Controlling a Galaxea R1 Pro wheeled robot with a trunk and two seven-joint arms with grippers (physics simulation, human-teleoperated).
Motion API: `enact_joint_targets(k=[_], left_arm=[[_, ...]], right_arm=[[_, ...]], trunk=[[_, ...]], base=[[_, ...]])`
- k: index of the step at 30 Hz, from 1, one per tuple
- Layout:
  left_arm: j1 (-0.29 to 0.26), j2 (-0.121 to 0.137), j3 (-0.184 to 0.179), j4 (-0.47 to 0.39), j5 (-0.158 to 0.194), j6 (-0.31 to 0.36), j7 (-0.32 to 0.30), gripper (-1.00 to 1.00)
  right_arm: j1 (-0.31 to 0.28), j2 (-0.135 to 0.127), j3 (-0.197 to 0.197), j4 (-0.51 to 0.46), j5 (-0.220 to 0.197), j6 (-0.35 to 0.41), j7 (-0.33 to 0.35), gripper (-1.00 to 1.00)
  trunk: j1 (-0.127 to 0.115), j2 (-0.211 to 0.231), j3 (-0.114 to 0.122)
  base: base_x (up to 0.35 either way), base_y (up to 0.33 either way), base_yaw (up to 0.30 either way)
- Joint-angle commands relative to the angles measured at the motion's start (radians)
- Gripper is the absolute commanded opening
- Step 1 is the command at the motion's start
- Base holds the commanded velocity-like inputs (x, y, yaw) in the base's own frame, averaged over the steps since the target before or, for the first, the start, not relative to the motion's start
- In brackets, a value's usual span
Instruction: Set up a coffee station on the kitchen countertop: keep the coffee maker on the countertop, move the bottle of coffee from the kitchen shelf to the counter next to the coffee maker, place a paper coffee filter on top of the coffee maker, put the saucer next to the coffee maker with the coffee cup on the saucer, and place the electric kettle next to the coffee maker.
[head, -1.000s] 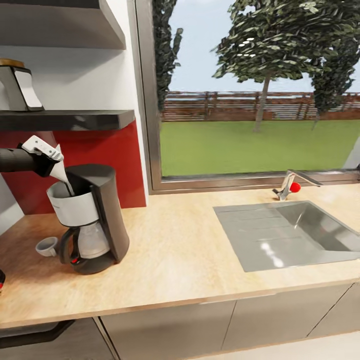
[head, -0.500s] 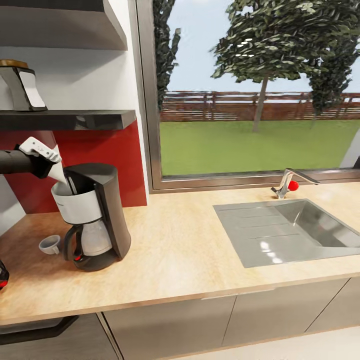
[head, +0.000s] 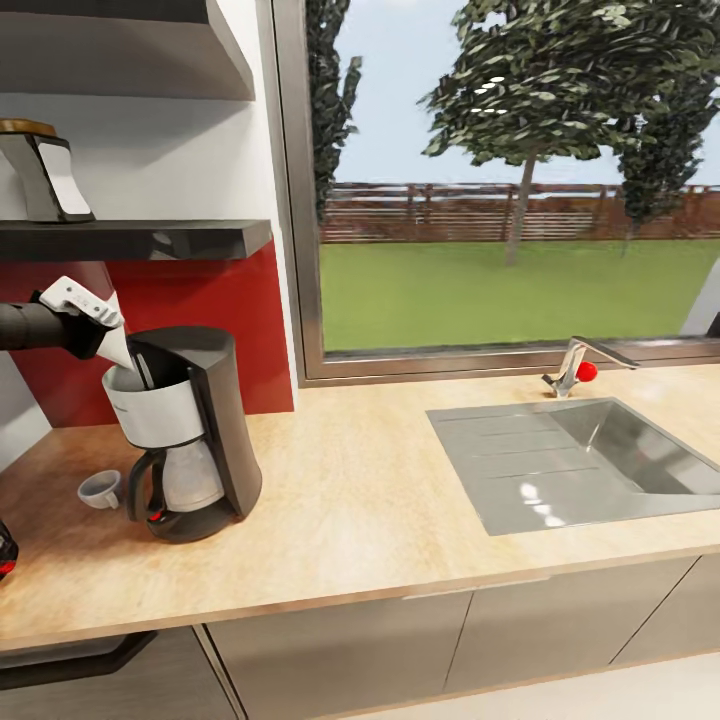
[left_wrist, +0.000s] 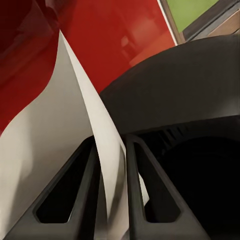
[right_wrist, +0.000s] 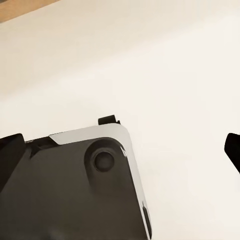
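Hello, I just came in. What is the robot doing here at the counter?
The left gripper holds a paper coffee filter pinched between its fingers, at the open top of the coffee maker on the countertop. The filter is not released yet. A small cup sits beside the machine, and the bottle of coffee is on the shelf.

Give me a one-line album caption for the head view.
The left tool holds a paper coffee filter at the coffee maker's open top on a wooden counter.

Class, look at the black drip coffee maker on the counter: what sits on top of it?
A white paper coffee filter, pinched in the left hand, dips into the black coffee maker's open top. The filter's lower tip and the basket interior are hidden.
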Motion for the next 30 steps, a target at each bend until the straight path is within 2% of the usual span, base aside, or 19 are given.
enact_joint_targets(k=[1,16,22,30], left_arm=[[-0.001,0.0,0.0,-0.001,-0.007,0.007,-0.009,-1.0],[0.0,-0.001,0.0,-0.001,-0.007,0.014,-0.019,-1.0],[0.001,-0.001,0.002,-0.001,-0.007,0.02,-0.042,-1.0],[0.042,-0.001,0.002,-0.002,-0.01,0.02,-0.049,-1.0]], right_arm=[[-0.001,0.0,0.001,0.0,-0.01,-0.003,-0.001,1.0],[-0.001,0.0,0.002,0.0,-0.01,-0.003,-0.001,1.0],[-0.001,0.0,0.002,0.0,-0.01,-0.003,-0.001,1.0],[-0.001,0.0,0.001,0.0,-0.01,-0.003,-0.001,1.0]], trunk=[[0.001,-0.002,-0.002],[0.001,-0.002,-0.002],[0.001,-0.002,-0.002],[0.001,-0.002,-0.002]], base=[[0.0,0.0,0.0],[0.0,0.0,0.0],[0.0,0.0,0.0],[0.0,0.0,0.0]])
